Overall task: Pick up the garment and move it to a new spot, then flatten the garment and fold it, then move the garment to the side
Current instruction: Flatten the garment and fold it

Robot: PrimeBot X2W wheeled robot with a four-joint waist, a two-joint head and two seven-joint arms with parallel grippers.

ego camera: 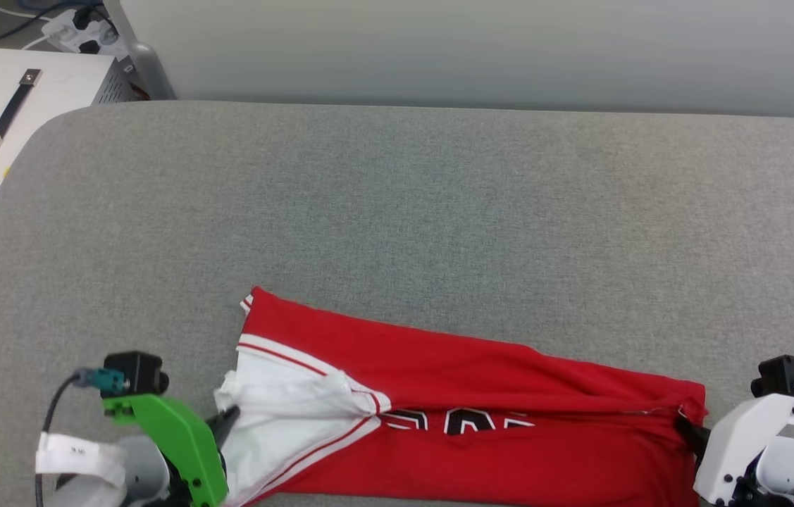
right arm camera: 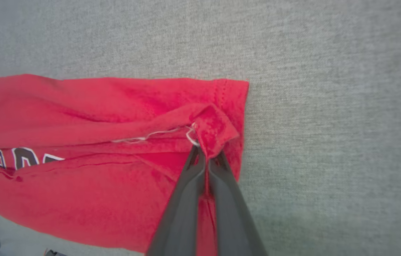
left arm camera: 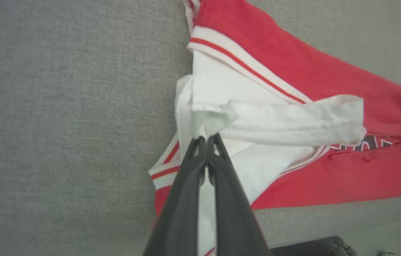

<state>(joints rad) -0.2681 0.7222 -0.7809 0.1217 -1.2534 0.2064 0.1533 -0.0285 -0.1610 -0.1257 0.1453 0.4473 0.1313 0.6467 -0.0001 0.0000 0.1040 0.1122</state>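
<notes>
**Holding garment at both ends, mid-fold**

Tabletop: grey fabric top, far half bare. Garment lies along the near edge, long axis left-right, spanning almost the whole gap between the two arms. The far long edge is doubled toward the robot, and the flap half covers the black lettering. I read that as a lengthwise fold in hand, not yet laid flat.

Left pincer: fully closed, tips pinching the bunched edge of the white sleeve at the garment's left end. The rest of the garment runs away from the tips toward the right arm.

Right pincer: fully closed on a small peak of red hem corner at the opposite end, lifted slightly off the tabletop. A loose white thread runs along the seam beside the tips.

Likely reason for the opposite-end grips: they keep the cloth taut so the flap drops straight. Both grips take little cloth, the right one least, so I'd call slip the main risk.
</notes>
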